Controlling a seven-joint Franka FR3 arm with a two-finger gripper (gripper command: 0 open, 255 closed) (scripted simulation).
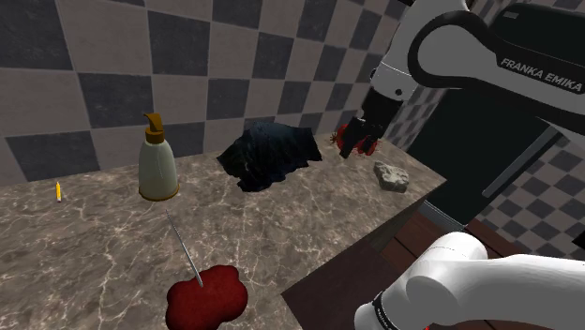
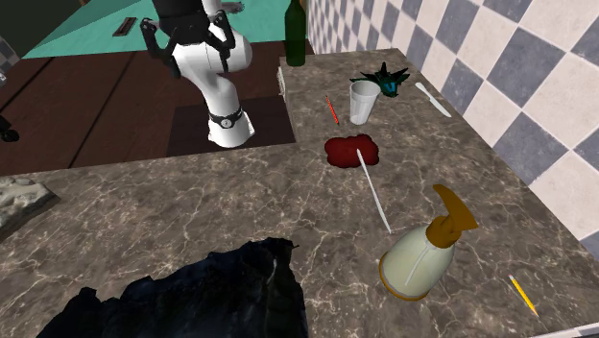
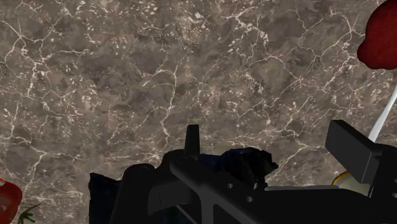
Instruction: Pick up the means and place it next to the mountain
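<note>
Marbled surface [image 1: 94,253] showed no progress: my end effector [image 3: 270,140] hung open, empty, near the dark heap [image 1: 272,155]; pick and place both remained.

Home kitchen, prob.: marble countertop [image 1: 84,253], checkered tile wall [image 1: 234,56], pump btl [image 1: 158,167], cup [image 2: 363,101], green btl [image 2: 298,38].

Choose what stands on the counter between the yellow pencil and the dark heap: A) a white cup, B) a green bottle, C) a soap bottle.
C: in the shoulder view the soap bottle stands between the yellow pencil and the dark heap.
</note>
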